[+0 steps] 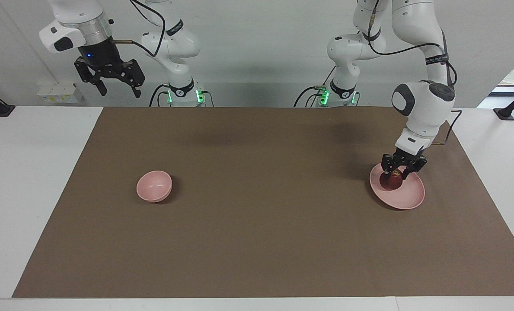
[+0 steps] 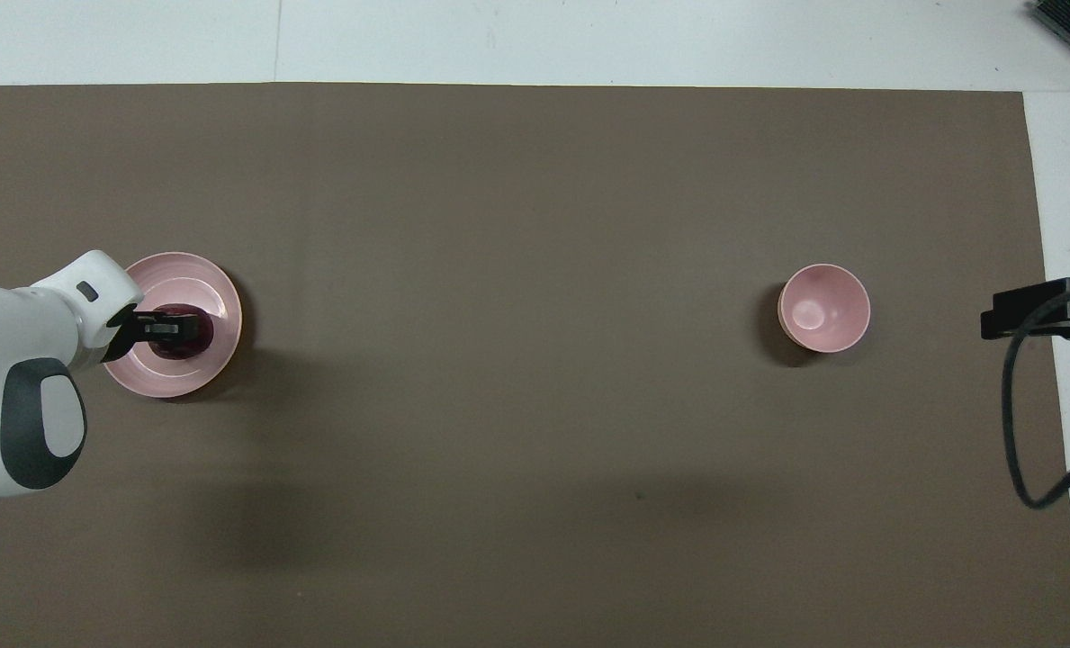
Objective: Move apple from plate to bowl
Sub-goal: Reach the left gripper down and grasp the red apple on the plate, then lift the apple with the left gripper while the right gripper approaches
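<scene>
Gripping the apple [image 1: 391, 180] on the plate [image 1: 408, 196]: left gripper [image 1: 397, 174] is clamping it. Right gripper [image 1: 117, 91] is waiting raised, fingers apart. Bowl [image 1: 154, 186] is sitting well apart, toward the right arm's end.

The apple [image 1: 391, 181] – small, dark red – sits on the pale pink plate [image 1: 408, 198], pinched between the left gripper's [image 1: 396, 174] fingers; the deep pink bowl [image 1: 154, 186] stands upright, well apart from them.
</scene>
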Available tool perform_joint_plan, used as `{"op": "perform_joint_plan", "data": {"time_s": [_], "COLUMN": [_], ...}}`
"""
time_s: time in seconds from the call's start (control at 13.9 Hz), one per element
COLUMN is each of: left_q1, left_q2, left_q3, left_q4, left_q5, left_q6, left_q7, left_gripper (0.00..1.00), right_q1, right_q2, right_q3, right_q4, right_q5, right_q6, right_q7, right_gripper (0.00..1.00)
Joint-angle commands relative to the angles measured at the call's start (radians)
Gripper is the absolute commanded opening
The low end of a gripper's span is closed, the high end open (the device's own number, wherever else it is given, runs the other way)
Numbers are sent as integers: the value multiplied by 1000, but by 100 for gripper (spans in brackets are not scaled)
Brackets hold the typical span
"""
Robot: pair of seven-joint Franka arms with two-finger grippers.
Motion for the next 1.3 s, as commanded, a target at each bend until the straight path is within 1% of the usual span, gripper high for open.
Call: {"op": "perform_joint_plan", "data": {"time_s": [0.0,0.14,0.29,0.43,0.5,0.58,0.65,0.79,0.94,1.08,1.22], "left_q1": [7,8,10,0,-7,-18,-45,-104,-147,-174,-184], "left_q2": [4,-8,-49,-65,-65,-65,-65,-57,-54,-54,-56], "left_q3": [-4,-4,-4,-11,-16,-20,-20,-20,-22,-34,-77], "left_q4": [5,35,40,75,101,116,121,141,152,152,150], "left_q5": [-19,-19,-19,-42,-116,-222,-310,-433,-595,-741,-903], "left_q6": [24,8,-17,-83,-113,-133,-134,-134,-123,-121,-112], "left_q7": [23,23,23,23,23,25,25,25,25,29,39], "left_gripper": [0,0,0,0,0,0,0,0,0,0,0], "right_q1": [-2,-1,13,79,114,143,169,224,275,307,350], "right_q2": [-1,-12,-9,-3,12,32,57,101,144,201,250], "right_q3": [10,11,16,16,16,15,16,16,16,15,16], "right_q4": [5,-24,-80,-134,-148,-153,-153,-154,-154,-154,-154], "right_q5": [23,67,110,132,155,188,218,261,293,386,439], "right_q6": [-28,13,68,168,200,236,269,325,389,463,558], "right_q7": [-26,-11,38,137,197,261,327,429,528,634,742], "right_gripper": [100,100,100,100,100,100,100,100,100,100,100]}}
